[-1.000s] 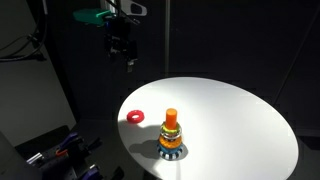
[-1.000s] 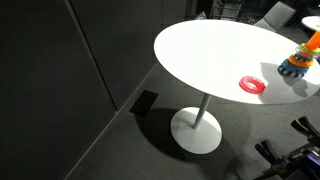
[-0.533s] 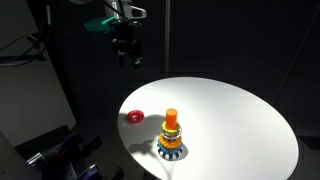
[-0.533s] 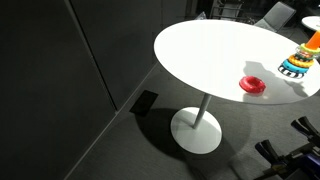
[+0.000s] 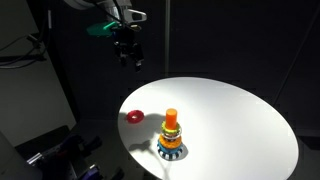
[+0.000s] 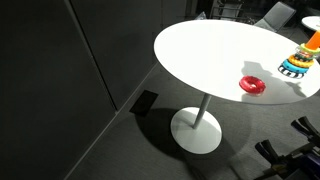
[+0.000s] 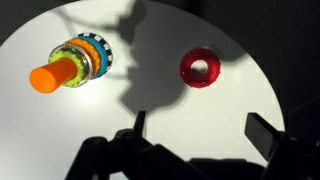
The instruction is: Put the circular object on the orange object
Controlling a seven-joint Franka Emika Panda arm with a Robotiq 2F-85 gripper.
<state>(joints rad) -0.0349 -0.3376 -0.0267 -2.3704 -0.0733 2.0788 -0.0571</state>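
Note:
The red ring (image 5: 134, 116) lies flat on the round white table (image 5: 230, 115), near its edge; it also shows in an exterior view (image 6: 253, 85) and in the wrist view (image 7: 200, 69). The orange peg (image 5: 171, 118) stands upright on its stack of orange, yellow and blue rings; it also shows in the wrist view (image 7: 53, 75) and at the frame edge of an exterior view (image 6: 314, 42). My gripper (image 5: 130, 60) hangs high above the table's far edge, away from both. Its fingers (image 7: 200, 125) are spread apart and hold nothing.
The table stands on a single white pedestal foot (image 6: 196, 130) on dark carpet. Dark walls and a black panel (image 5: 35, 95) surround it. Cables and equipment (image 5: 70, 155) lie beside the table, and chairs (image 6: 275, 14) stand beyond it.
The gripper has shifted a little towards the table and tilted. In one exterior view the stacking toy looks slightly different from a second ago. The red ring has not moved.

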